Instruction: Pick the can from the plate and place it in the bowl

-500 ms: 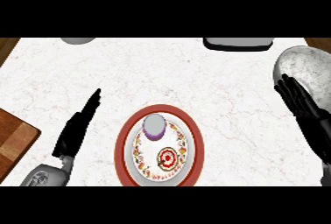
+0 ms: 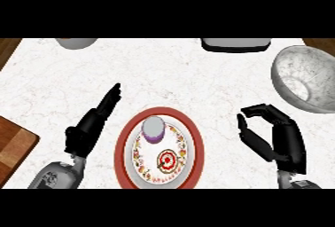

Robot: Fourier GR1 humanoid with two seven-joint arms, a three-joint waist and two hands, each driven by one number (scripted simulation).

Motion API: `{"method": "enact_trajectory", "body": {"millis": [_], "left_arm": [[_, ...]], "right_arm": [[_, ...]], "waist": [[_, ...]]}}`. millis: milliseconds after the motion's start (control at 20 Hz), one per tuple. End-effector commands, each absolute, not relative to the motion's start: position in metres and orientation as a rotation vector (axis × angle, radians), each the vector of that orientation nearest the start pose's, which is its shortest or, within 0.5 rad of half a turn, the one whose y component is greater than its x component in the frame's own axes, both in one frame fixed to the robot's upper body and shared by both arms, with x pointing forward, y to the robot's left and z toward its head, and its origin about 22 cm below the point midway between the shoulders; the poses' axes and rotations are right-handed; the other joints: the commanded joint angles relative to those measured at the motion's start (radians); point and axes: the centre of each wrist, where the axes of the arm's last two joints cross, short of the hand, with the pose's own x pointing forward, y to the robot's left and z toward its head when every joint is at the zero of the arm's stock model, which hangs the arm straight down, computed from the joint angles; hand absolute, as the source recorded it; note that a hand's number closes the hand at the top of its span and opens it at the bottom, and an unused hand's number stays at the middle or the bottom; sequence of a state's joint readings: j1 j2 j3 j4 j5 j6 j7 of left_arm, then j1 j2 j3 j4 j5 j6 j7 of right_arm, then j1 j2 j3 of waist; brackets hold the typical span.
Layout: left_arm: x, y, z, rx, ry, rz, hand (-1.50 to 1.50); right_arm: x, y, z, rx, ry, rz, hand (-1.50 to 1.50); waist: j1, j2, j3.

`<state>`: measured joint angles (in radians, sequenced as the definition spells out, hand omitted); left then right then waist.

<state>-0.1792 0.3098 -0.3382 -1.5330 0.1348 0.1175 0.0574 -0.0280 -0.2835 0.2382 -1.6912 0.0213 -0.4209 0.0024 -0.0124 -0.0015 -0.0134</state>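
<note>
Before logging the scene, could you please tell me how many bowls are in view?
1: the grey bowl at the counter's right edge, partly cut off. Cropped objects at the top edge are too unclear to identify.

One can (image 2: 153, 129) stands on one red-rimmed plate (image 2: 189, 133), and one grey bowl (image 2: 306, 80) sits at the right of the surface (image 2: 177, 75). Two black hands show, the left hand (image 2: 91, 124) and the right hand (image 2: 278, 139). At the far edge are two cut-off items, one grey round object (image 2: 76, 42) and one dark-based object (image 2: 237, 45), plus one wooden board (image 2: 14, 148) at the left.
</note>
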Motion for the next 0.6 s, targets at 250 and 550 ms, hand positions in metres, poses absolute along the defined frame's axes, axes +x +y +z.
{"method": "enact_trajectory", "body": {"millis": [250,550], "left_arm": [[0.267,0.196,0.030,-0.191,-1.574,-0.397,0.00],[0.269,0.198,0.033,-0.179,-1.562,-0.390,0.00]], "right_arm": [[0.253,-0.106,0.018,-0.608,-1.672,0.194,-1.50],[0.285,-0.098,0.043,-0.772,-1.370,0.541,-1.50]], "waist": [[0.035,0.002,0.007],[0.028,-0.005,0.004]]}}
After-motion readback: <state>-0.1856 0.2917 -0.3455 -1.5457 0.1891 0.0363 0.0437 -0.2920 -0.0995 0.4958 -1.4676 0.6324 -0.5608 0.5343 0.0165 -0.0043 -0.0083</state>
